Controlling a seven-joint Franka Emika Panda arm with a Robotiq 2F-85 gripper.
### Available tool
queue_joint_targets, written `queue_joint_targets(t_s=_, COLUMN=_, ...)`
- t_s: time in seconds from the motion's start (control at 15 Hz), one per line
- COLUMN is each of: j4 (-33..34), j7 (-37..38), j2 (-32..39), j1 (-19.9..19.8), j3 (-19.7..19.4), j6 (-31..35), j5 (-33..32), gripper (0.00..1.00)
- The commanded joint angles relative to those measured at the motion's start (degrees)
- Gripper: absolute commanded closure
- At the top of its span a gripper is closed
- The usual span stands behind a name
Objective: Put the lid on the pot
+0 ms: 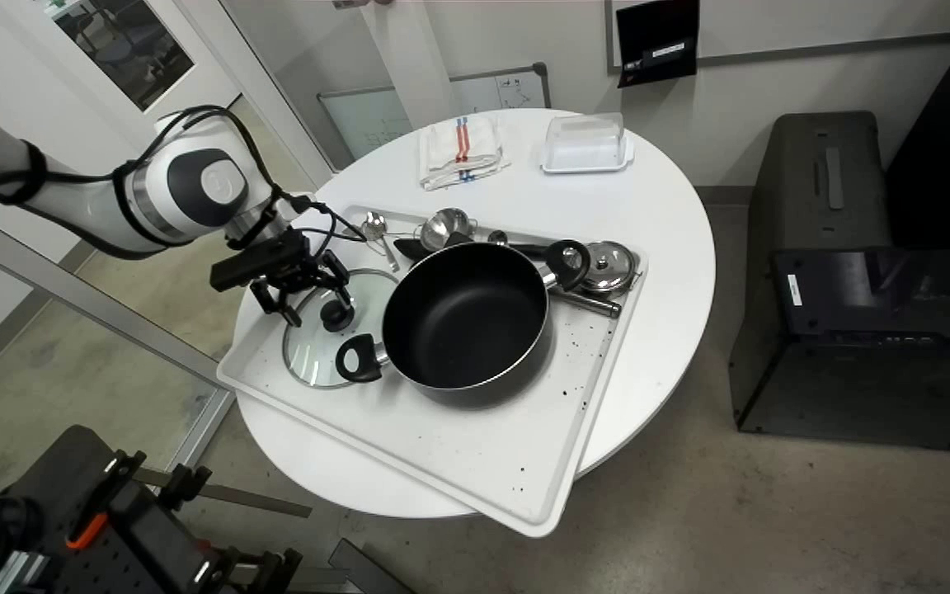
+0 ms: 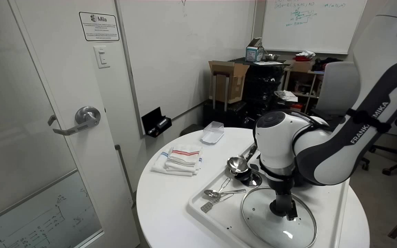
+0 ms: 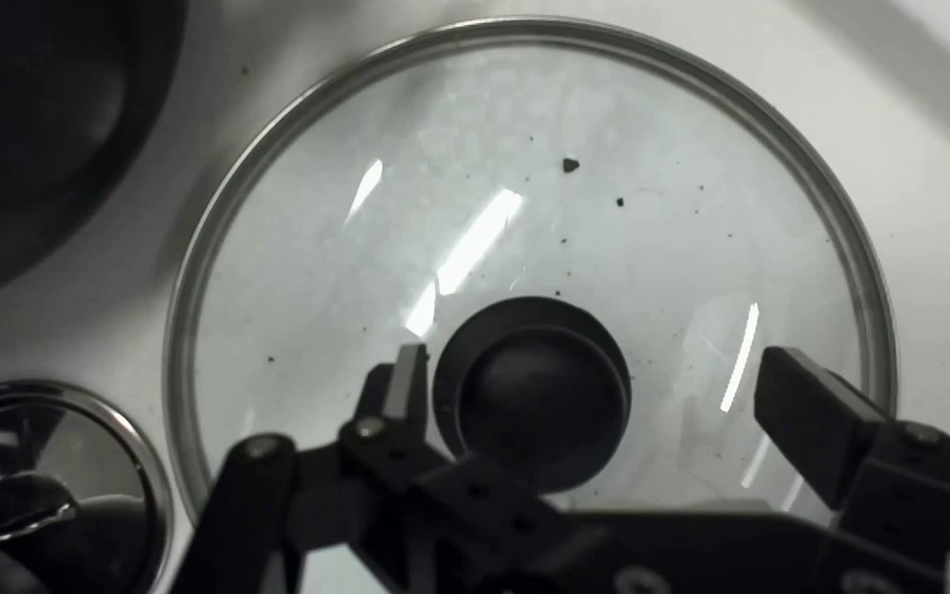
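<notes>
The clear glass lid (image 1: pixel 310 356) lies flat on a white tray (image 1: pixel 450 441), left of the black pot (image 1: pixel 463 318) in an exterior view. The lid also shows in an exterior view (image 2: pixel 264 220) and fills most of the wrist view (image 3: pixel 318 231). The pot stands upright and uncovered; a loop handle reaches over the lid's edge. My gripper (image 1: pixel 320 307) is at the lid's black knob (image 3: pixel 537 396). In the wrist view the gripper (image 3: pixel 594 367) is open, one finger close beside the knob and one well apart from it. The arm mostly hides the pot in an exterior view.
Silver utensils (image 2: pixel 214 194), a small metal bowl (image 1: pixel 444 227) and a small silver lidded pot (image 1: pixel 609 266) lie along the tray's edge around the pot. Folded towels (image 1: pixel 463 153) and a clear plastic container (image 1: pixel 586 144) sit on the round white table (image 1: pixel 673 223).
</notes>
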Motion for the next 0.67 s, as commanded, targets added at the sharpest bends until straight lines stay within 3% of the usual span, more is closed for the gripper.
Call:
queue_joint_targets(t_s=0.0, j4=2.61, j7=-0.58, j2=2.17, j1=0.51, j3=-0.91, j6=1.29, j5=-1.18, gripper=0.00)
queue_joint_targets(t_s=0.2, j4=3.44, j7=-0.66, j2=2.77, j1=0.46, j3=-0.93, j6=1.57, j5=-1.00, gripper=0.03)
queue_joint_targets(t_s=0.27, j4=3.59, j7=-0.71, j2=2.86, j1=0.48, j3=-0.94, j6=1.65, j5=-1.03, gripper=0.26)
queue_joint_targets(t_s=0.4, j4=3.90, j7=-0.79, j2=3.02, j1=0.44, j3=-0.89, j6=1.74, j5=-0.98, gripper=0.31)
queue_joint_targets(t_s=0.6, j4=4.18, j7=-0.85, j2=3.07, j1=0.34, j3=-0.77, j6=1.77, j5=-0.83, gripper=0.52)
